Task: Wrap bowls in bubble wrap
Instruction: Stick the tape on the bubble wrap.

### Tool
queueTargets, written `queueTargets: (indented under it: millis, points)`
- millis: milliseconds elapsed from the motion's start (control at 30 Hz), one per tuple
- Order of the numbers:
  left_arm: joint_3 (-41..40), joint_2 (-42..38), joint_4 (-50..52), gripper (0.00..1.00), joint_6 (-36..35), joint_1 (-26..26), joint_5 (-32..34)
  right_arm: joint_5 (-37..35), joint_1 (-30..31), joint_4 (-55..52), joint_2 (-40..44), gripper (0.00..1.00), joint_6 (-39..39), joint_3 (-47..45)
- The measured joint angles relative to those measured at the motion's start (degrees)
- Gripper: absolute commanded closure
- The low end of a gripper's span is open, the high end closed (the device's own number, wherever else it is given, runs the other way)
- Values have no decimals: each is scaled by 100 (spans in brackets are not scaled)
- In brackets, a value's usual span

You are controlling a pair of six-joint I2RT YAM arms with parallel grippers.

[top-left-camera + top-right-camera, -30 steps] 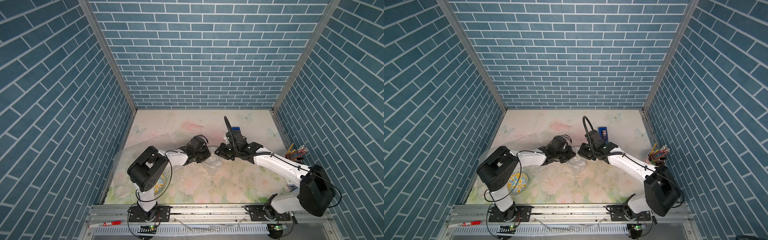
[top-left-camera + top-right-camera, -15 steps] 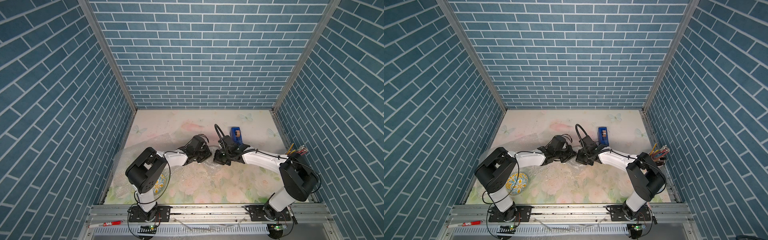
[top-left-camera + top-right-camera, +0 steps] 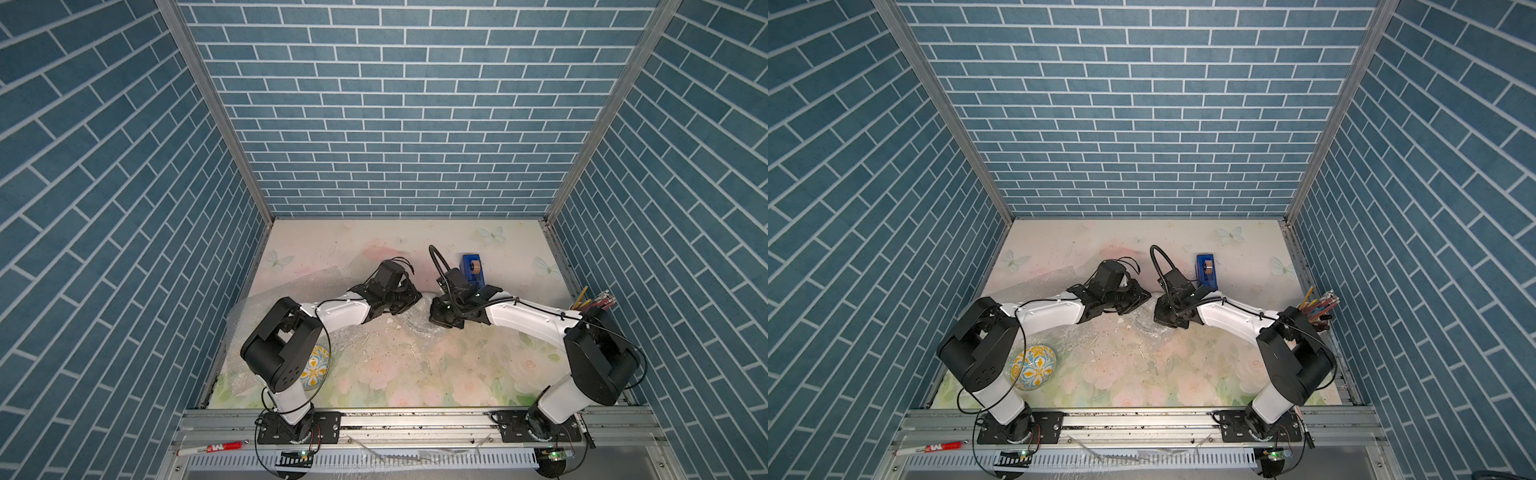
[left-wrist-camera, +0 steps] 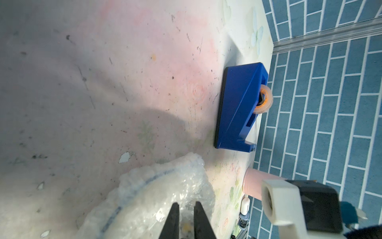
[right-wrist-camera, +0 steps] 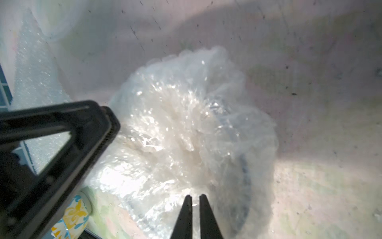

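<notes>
Surface: floral-printed table (image 3: 415, 374), scuffed and speckled with small pale flakes.
Room: blue brick-pattern walls (image 3: 395, 124) close the left, right and far sides. A metal rail (image 3: 415, 419) runs along the near edge.
Wrapped item: bubble wrap bundle (image 3: 415, 324) lies at table centre, between the two grippers. A blue rim line shows through the wrap.
Loose items: flat bubble wrap sheet (image 3: 1034, 286) lies left of centre. The yellow-and-blue bowl (image 3: 1034, 368) sits near the left arm's base.
Left gripper (image 4: 186, 215): over the bundle, jaws parted by a narrow slit, nothing visibly clamped.
Right gripper (image 5: 195, 207): same condition, at the bundle's opposite side.
Edges: tape dispenser (image 3: 471, 268) stands just behind the right wrist. The pencil cup (image 3: 594, 301) stands at the right wall.
Open room: the far strip and the near centre of the table are bare.
View differences: in a top view the left arm hides part of the bowl; the right wrist view shows its patterned side (image 5: 72, 213). Only the top views show the marker (image 3: 208, 448) on the rail.
</notes>
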State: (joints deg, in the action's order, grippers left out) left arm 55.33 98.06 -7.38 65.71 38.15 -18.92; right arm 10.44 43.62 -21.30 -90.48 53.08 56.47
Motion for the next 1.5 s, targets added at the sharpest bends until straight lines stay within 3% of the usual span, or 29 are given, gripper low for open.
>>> queueTargets:
  millis: [300, 967, 1100, 1333, 1500]
  points:
    - [9, -2, 39, 85, -111, 31, -92, -76, 0, -127, 466, 79, -114, 264]
    - [4, 254, -9, 88, -262, 83, -378, -26, 111, -70, -319, 91, -96, 44]
    - [9, 256, 11, 87, -308, 85, -424, -83, 120, -146, -236, 81, -144, 70]
    - [551, -109, 876, 68, -813, 142, -278, -570, 138, -660, 1045, 52, -433, 216]
    - [859, -1034, 1486, 60, -1325, 164, 70, -796, 24, -855, 1410, 48, -566, 337]
